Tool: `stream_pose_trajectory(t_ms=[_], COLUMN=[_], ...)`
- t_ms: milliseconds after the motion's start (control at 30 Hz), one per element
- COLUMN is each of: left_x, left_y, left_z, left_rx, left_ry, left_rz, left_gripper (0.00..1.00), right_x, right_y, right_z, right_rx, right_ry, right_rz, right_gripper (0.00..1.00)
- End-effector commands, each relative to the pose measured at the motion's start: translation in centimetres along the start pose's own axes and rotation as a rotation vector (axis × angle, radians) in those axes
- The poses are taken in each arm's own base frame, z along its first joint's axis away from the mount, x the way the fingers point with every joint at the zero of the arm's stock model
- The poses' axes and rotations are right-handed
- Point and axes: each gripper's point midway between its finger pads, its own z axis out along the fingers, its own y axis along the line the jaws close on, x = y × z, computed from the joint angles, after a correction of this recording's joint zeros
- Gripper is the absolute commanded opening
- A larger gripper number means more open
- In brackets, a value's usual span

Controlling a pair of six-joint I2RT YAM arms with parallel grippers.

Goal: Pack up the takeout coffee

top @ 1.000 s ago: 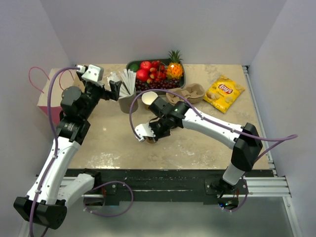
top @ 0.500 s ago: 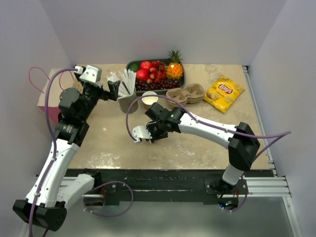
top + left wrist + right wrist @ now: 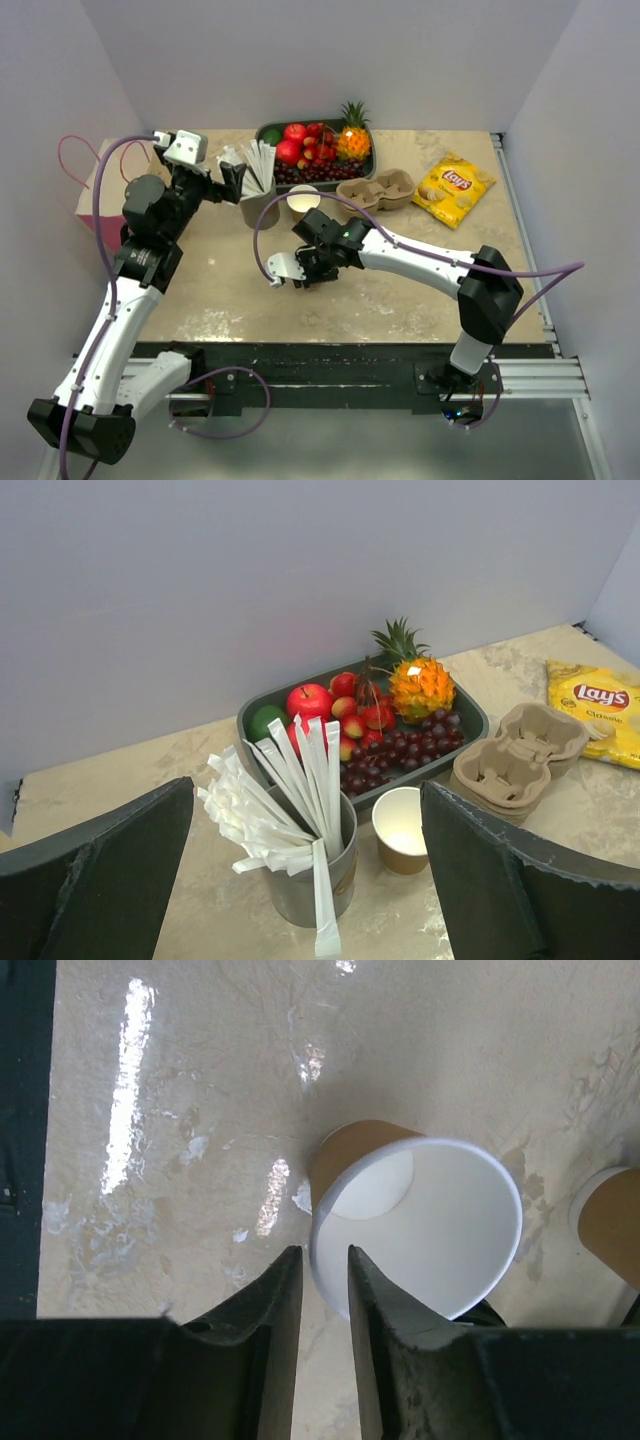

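The right gripper (image 3: 325,1260) hangs low over the bench (image 3: 180,1110), its jaws a narrow gap apart with the rim wall of a lidless paper cup (image 3: 440,1220) running through that gap. One finger sits outside the brown wall and the other over the white inside. We cannot tell whether the pads are pressing the paper or just clear of it. A rim grip like this suits carrying an empty cup, which looks tipped toward the camera.

The takeout coffee, a cup with a black lid, shows in none of our views. A second lidless cup (image 3: 403,825) stands just beside the metal holder (image 3: 300,900) of wrapped straws (image 3: 290,790), in front of the fruit tray (image 3: 465,715).

The left gripper (image 3: 308,815) is spread wide and holds nothing, raised and facing those back items, apparently waiting. The pulp cup carrier (image 3: 520,755) is empty, likely meant for the finished drink, and a pink bag (image 3: 85,205) sits past the bench's left edge.

The yellow chip bag (image 3: 600,705) reads "Lay's" and "Classic".
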Motion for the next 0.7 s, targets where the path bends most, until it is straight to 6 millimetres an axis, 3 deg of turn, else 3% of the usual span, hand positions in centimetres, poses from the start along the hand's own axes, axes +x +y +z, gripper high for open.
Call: stream_pose_trajectory(t_ms=[0, 33, 133, 267, 300, 367, 500, 667], left_x=[-1.2, -1.4, -1.4, -1.4, -1.4, -1.3, 0.0, 3.1], left_y=[-0.2, -0.2, -0.3, -0.2, -0.2, -0.7, -2.5, -3.8], left_z=[0.0, 0.0, 0.0, -0.1, -0.1, 0.0, 0.3, 0.9], left_rx=[0.011, 0.011, 0.017, 0.024, 0.032, 0.076, 0.207, 0.301], left_ry=[-0.029, -0.032, -0.027, -0.027, -0.028, -0.027, 0.005, 0.082], left_rz=[-0.002, 0.003, 0.012, 0.073, 0.09, 0.151, 0.238, 0.227], left_gripper=[0.99, 0.99, 0.99, 0.99, 0.99, 0.99, 0.99, 0.99], right_x=[-1.6, -1.6, -1.9, -3.2, -2.2, -2.0, 2.4, 9.9], right_y=[-1.1, -0.6, -0.7, -3.9, -5.5, -7.7, -11.5, -12.4], right_z=[-1.1, -1.3, -2.8, -6.9, -8.0, -9.6, -10.9, -9.5], right_rx=[0.016, -0.016, -0.056, -0.004, 0.027, 0.068, 0.15, 0.158], right_ry=[-0.062, -0.07, -0.088, -0.193, -0.212, -0.277, -0.293, -0.244], right_rz=[0.037, 0.044, 0.057, 0.136, 0.215, 0.293, 0.48, 0.667], right_gripper=[0.34, 0.43, 0.52, 0.52, 0.52, 0.48, 0.41, 0.32])
